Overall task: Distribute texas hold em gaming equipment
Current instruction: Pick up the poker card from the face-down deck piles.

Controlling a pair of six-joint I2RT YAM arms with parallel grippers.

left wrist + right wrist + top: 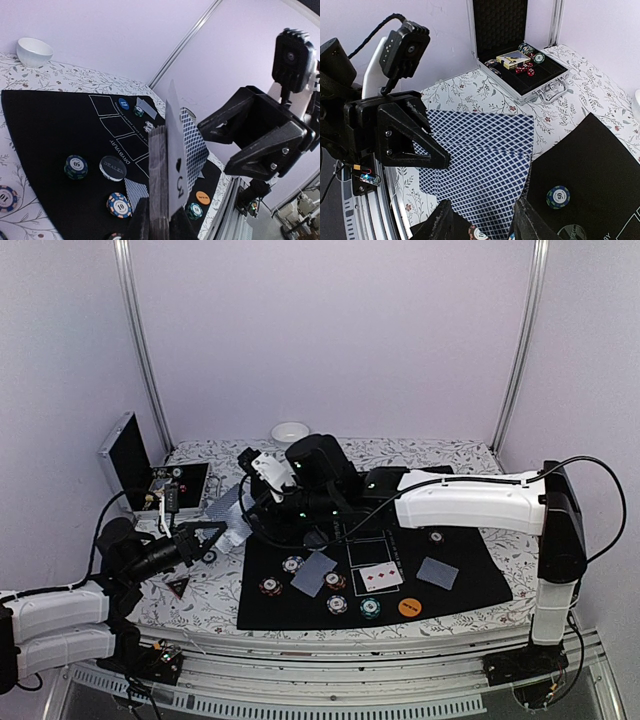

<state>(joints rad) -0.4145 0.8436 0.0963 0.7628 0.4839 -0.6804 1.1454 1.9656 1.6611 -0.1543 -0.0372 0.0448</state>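
1. The left gripper [159,222] is pressed together on a deck of playing cards [159,182]. It holds the deck on edge just off the left side of the black mat [460,595].
2. One raised card [175,145] stands proud of the deck, with a black pip showing on its face.
3. The right gripper [485,220] reaches out past the mat's left side toward the deck, and its jaws stand spread. Blue-lattice card backs fill the gap beyond them. The wrist view is too tight to say whether a fingertip touches a card.
4. Several poker chips [337,604] lie on the mat, with an orange disc [408,607] near its front edge. Face-up cards [378,577] sit near its middle. The silver case [540,85] lies open beyond the mat's far left corner.
5. A single card is likely light, thin, bendy and slick against its neighbours.
6. The best hold is probably a flat pinch across both faces at the raised card's free end, clear of the left gripper's fingers, followed by a pull along the card's own plane.
7. A pinch set too deep risks dragging a second card out, and a sideways pull could buckle the card.
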